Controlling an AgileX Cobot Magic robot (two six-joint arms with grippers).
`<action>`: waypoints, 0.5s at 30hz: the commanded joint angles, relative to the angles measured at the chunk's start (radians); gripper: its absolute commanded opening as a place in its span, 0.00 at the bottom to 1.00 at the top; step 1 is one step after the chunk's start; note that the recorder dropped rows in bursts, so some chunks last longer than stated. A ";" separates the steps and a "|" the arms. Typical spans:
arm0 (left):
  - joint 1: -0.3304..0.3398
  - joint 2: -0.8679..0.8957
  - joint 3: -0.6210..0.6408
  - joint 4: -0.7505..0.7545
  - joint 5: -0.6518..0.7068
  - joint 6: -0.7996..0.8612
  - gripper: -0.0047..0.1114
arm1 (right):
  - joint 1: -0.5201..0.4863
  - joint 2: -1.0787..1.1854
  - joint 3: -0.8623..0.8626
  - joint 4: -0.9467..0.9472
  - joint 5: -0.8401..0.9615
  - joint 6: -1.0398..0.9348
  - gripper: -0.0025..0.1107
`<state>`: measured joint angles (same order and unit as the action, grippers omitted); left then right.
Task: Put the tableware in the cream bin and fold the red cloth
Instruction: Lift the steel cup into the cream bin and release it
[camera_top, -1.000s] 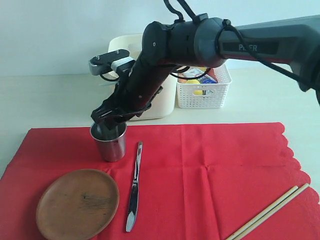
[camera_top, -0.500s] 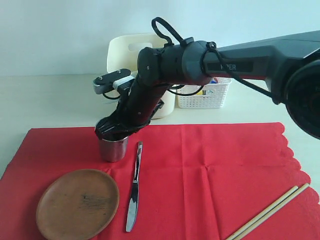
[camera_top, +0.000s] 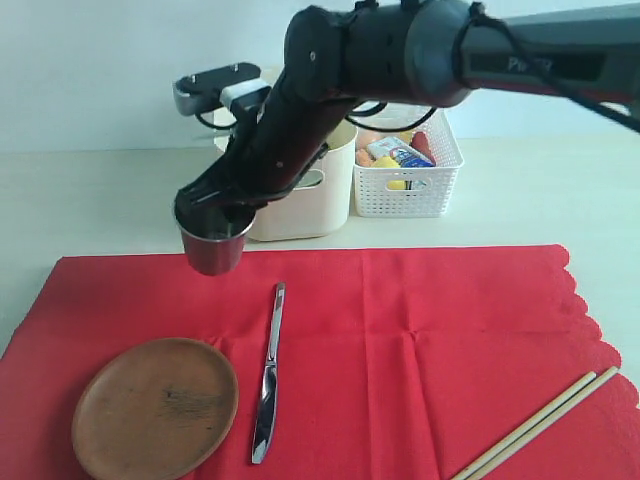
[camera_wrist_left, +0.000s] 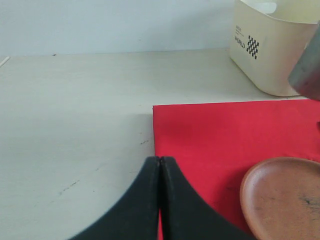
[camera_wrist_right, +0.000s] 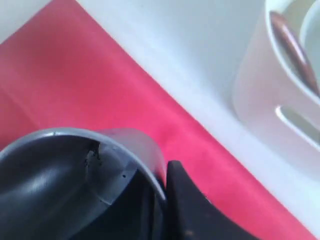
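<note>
My right gripper reaches across to the left and is shut on the rim of the steel cup, which hangs tilted above the far left of the red cloth. In the right wrist view one finger presses the outside of the cup. The cream bin stands just behind it. On the cloth lie the round wooden plate, the silver knife and the chopsticks. My left gripper is shut and empty over the cloth's corner, near the plate.
A white lattice basket with food items stands right of the cream bin on the pale table. A dark wooden spoon rests inside the bin. The right arm spans the scene from the upper right.
My right gripper has closed on the steel cup's rim and lifted it off the cloth, up and slightly left. The left gripper stays shut.
</note>
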<state>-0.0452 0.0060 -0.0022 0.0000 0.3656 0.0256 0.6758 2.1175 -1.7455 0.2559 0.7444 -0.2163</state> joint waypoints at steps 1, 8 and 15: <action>0.000 -0.006 0.002 -0.010 -0.008 0.000 0.04 | -0.001 -0.099 -0.006 -0.047 -0.006 -0.002 0.02; 0.000 -0.006 0.002 -0.010 -0.008 0.000 0.04 | -0.032 -0.171 -0.006 -0.116 -0.124 0.002 0.02; 0.000 -0.006 0.002 -0.010 -0.008 0.000 0.04 | -0.132 -0.130 -0.006 -0.107 -0.287 0.009 0.02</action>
<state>-0.0452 0.0060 -0.0022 0.0000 0.3656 0.0256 0.5836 1.9669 -1.7455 0.1468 0.5399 -0.2144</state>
